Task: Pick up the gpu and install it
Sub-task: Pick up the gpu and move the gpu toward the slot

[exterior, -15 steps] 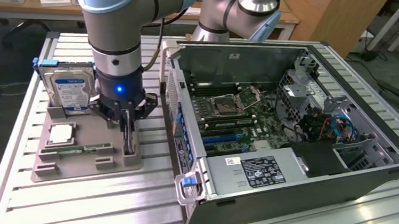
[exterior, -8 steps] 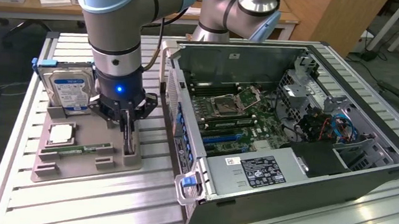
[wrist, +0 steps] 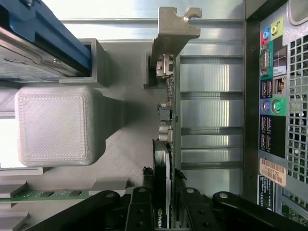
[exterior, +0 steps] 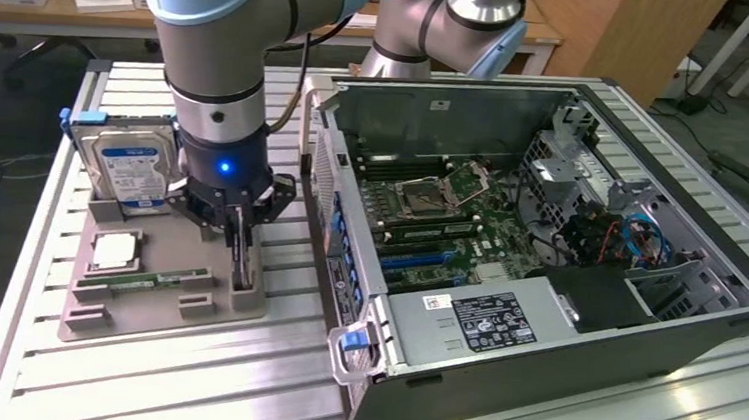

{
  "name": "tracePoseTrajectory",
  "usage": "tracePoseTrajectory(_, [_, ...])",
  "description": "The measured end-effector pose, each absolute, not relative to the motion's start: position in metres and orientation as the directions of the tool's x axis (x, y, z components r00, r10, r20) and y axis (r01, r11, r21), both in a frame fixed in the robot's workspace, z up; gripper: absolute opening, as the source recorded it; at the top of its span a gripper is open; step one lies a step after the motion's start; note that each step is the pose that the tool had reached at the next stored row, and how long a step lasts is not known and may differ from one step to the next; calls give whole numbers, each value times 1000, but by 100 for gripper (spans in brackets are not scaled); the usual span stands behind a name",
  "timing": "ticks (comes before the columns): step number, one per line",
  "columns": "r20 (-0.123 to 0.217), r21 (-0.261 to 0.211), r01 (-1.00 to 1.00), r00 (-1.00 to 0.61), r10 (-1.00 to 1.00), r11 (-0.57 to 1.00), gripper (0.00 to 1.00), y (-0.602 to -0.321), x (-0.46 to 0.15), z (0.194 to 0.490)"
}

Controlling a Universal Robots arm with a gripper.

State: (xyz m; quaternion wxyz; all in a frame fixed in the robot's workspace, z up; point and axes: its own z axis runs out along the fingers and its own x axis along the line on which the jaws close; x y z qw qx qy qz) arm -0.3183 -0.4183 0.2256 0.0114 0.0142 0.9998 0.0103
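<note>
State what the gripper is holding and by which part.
The thin black circuit card with silver bracket, pinched across its top edge, standing in the grey tray.

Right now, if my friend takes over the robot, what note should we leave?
Gripper: closed on the gpu, one finger on each side of the card.
Gpu: standing on edge in the gray holder tray, beside the open computer case.
Done: the card is grasped.
Left: it is not yet lifted out of the tray and not yet installed in the case.
</note>
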Motion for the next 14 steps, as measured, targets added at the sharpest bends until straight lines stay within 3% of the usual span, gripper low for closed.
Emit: tracePoseTrajectory(14, [-22,21,10,-1000,10,1000,27,-418,-318,228])
